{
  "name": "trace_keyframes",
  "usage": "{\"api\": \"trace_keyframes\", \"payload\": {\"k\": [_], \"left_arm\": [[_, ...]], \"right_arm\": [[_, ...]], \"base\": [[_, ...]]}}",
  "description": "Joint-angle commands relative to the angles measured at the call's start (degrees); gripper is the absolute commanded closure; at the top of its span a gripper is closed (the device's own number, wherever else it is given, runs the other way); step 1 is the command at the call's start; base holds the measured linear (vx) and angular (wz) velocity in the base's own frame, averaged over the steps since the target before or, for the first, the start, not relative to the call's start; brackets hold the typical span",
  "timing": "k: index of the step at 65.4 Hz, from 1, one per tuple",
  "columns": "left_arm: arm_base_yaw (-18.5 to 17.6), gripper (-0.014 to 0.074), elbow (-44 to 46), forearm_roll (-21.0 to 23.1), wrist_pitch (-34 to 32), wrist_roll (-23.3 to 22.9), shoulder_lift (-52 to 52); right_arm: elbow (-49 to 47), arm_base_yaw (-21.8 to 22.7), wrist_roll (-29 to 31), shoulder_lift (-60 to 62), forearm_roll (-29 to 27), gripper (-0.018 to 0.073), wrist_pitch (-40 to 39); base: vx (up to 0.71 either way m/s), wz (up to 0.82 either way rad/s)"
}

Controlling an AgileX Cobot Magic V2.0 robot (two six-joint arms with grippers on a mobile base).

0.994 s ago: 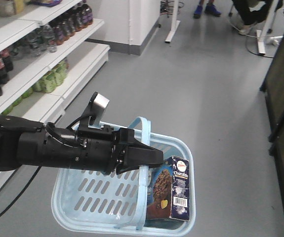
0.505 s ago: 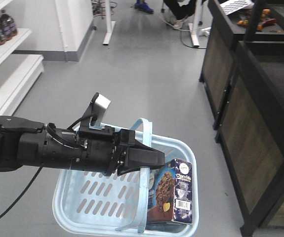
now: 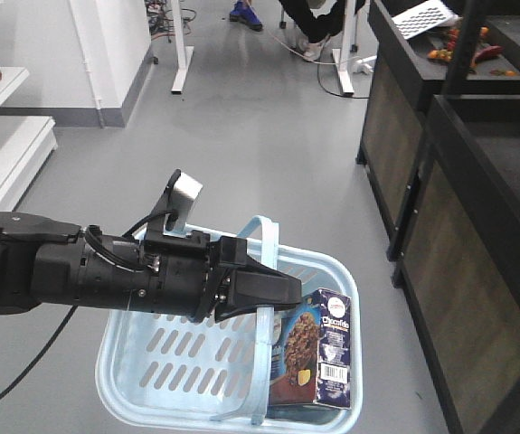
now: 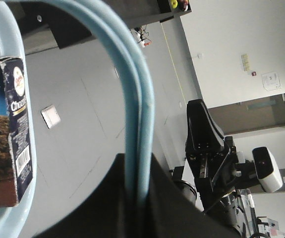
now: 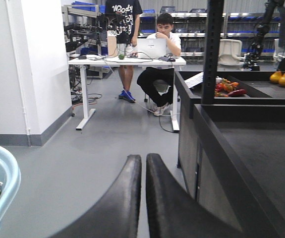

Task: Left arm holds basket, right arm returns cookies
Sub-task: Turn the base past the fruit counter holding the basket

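My left arm [image 3: 88,271] reaches in from the left, its gripper [image 3: 282,291] shut on the hoop handle [image 3: 264,237] of the light blue basket [image 3: 142,362], which hangs over the grey floor. The cookies [image 3: 318,348] stand upright in the basket's near right corner. In the left wrist view the black jaws of the left gripper [image 4: 138,166] clamp the handle [image 4: 132,74], with the cookies [image 4: 6,139] at the left and the right arm [image 4: 206,144] off to the right. The right gripper [image 5: 143,159] is shut on nothing, beside the basket rim [image 5: 3,173].
A dark shelving unit [image 3: 477,181] with produce [image 3: 458,50] on top runs along the right. White shelves [image 3: 6,154] stand at the left. White desk legs [image 3: 183,45] and two people at a desk [image 5: 157,44] are ahead, across grey floor [image 3: 260,145].
The view has swung right: the bottle shelves slid off to the left and the dark unit came in at the right. The basket and cookies hang unchanged in my left gripper.
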State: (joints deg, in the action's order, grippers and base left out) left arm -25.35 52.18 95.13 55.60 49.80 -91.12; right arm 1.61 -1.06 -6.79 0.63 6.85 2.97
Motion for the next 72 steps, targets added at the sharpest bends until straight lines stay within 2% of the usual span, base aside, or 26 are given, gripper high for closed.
{"api": "trace_keyframes", "payload": {"k": [1, 72], "left_arm": [[-0.3, 0.0599, 1.9, 6.8, 3.5, 0.2, 2.5], [-0.3, 0.0599, 1.9, 6.8, 3.5, 0.2, 2.5]], "right_arm": [[1.0, 0.5, 0.4, 0.7, 0.3, 0.0566, -4.4], [1.0, 0.5, 0.4, 0.7, 0.3, 0.0566, -4.4]], "base": [[0.33, 0.16], [0.35, 0.04]]}}
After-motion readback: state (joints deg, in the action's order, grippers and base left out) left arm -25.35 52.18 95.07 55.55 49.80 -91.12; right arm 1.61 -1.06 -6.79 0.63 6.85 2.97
